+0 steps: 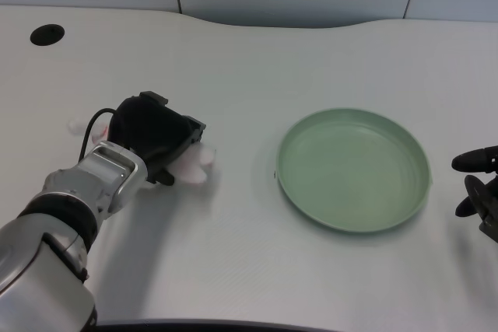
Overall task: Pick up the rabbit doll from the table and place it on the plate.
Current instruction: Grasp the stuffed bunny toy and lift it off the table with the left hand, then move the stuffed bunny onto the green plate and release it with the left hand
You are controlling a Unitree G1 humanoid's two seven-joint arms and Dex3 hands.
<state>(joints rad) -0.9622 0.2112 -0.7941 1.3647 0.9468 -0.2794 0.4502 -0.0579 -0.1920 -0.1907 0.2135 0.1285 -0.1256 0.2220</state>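
My left hand [152, 139] covers rabbit doll [194, 163] on tabletop [233, 52]; pink bits poke out both sides. Can't tell if fingers clamp it. Plate [286, 162] lies well right of hand.

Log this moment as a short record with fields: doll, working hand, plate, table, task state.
doll: pink-white rabbit doll lying on the table, mostly hidden under the left hand
working hand: left hand lies over the doll; whether its fingers grip it cannot be told
plate: green plate, nothing on it, to the right of the doll and apart from it
table: white table, dark round hole near its far left corner
task state: doll not yet on the plate
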